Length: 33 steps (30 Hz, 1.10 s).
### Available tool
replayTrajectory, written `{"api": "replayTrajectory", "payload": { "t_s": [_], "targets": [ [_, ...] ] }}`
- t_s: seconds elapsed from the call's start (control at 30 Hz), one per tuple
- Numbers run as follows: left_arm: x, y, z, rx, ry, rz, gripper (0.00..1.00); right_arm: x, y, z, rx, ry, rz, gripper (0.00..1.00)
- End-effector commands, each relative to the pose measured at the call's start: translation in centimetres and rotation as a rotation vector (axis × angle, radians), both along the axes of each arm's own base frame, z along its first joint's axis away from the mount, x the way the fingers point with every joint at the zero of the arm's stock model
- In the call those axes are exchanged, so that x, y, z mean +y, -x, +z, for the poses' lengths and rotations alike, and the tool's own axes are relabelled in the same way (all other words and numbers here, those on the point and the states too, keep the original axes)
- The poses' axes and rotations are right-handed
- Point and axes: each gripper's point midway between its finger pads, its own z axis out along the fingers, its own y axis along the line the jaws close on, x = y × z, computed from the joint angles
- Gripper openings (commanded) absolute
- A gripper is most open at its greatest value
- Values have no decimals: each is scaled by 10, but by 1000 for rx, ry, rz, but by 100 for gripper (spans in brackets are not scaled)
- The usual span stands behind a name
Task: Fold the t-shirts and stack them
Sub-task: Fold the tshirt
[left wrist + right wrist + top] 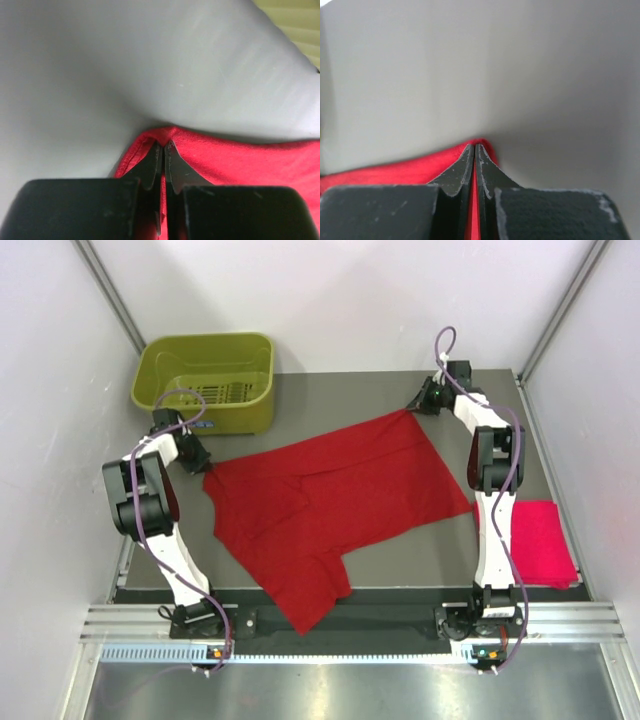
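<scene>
The left gripper (163, 146) is pinching a hemmed corner of the red t-shirt (240, 160) lying on the grey table (100, 75), an olive basket (295, 22) showing beyond.

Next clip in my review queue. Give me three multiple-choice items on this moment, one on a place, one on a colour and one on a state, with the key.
1. Where does the folded pinkish-red t-shirt lie?
A. at the far left corner
B. draped over the left arm
C. at the near right edge of the table, beside the right arm

2. What colour is the plastic basket?
A. olive green
B. blue
C. white

3. What are the left fingers doing?
A. standing wide open in the air
B. shut on a corner of the deep red t-shirt
C. shut on nothing

Key: 1 C, the top view shows it next to that arm. 2 A, its walls are olive green. 3 B, the left wrist view shows red cloth pinched between them.
</scene>
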Motion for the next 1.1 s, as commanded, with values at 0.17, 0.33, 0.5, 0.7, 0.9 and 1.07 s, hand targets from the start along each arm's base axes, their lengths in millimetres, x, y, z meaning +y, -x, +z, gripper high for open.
{"api": "replayTrajectory", "payload": {
  "t_s": [0.17,0.33,0.5,0.7,0.9,1.07],
  "targets": [
    [35,9,18,-62,-179,141,0,-32,-22,32,-121,-15,-72,0],
    [38,9,18,-73,-185,179,0,-33,-28,34,-135,-32,-84,0],
    [37,0,18,-78,-167,158,0,-26,-34,30,-117,-78,-72,1],
    [33,-20,31,-137,-140,139,0,-26,-39,36,-109,-120,-116,1],
    [34,-30,50,-159,-135,144,20,-35,-46,46,-128,-129,-151,4],
    [31,-1,64,-97,-162,181,62,-56,-27,59,-47,-48,-199,35]
  ]
}}
